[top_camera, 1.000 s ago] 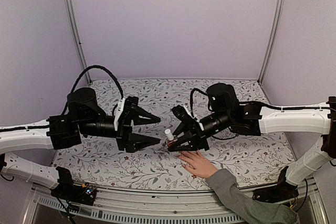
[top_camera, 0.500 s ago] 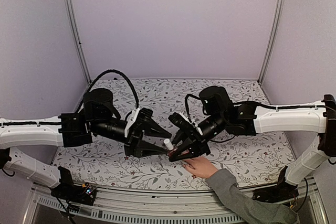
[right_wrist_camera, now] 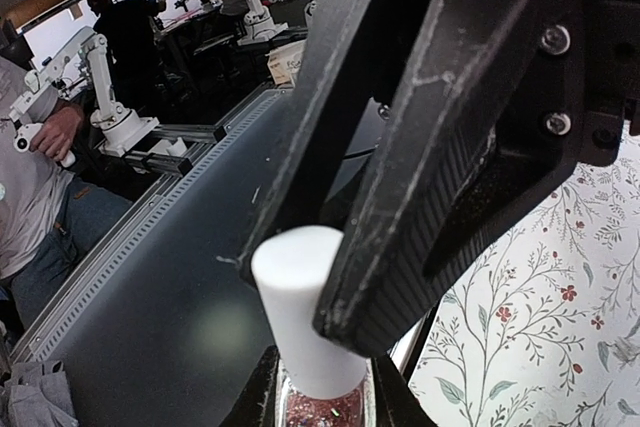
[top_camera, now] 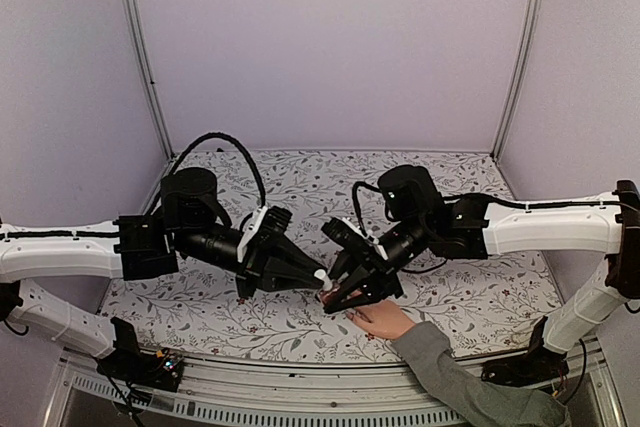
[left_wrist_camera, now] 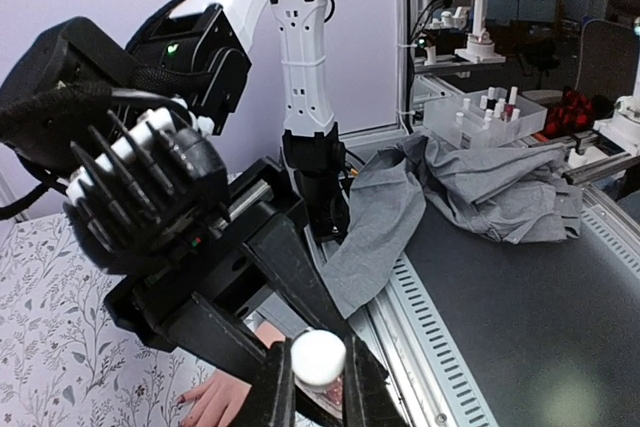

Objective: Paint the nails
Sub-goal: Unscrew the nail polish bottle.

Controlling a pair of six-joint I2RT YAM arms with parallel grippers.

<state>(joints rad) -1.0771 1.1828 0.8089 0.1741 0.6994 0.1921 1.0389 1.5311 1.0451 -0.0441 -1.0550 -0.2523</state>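
A small glass nail polish bottle (right_wrist_camera: 325, 413) holds red glitter polish and has a white cap (top_camera: 321, 276). My right gripper (top_camera: 336, 299) is shut on the glass body, holding it tilted well above the table. My left gripper (top_camera: 316, 278) comes in from the left and is shut on the white cap (left_wrist_camera: 318, 358), one finger (left_wrist_camera: 272, 393) on each side. A light-skinned hand (top_camera: 379, 319) with a grey sleeve (top_camera: 450, 377) lies flat right under the bottle. Its nails (left_wrist_camera: 180, 399) are tiny and look dark red in the left wrist view.
The table wears a floral cloth (top_camera: 470, 297) and has a metal rail (top_camera: 300, 402) along its near edge. Both arms meet over the front middle. Off the table lie a grey garment (left_wrist_camera: 470, 187) and a tray of small bottles (left_wrist_camera: 480, 112).
My left gripper has moved right to the bottle and closed on its white cap. The right gripper with the bottle has shifted slightly toward the near edge, over the hand.
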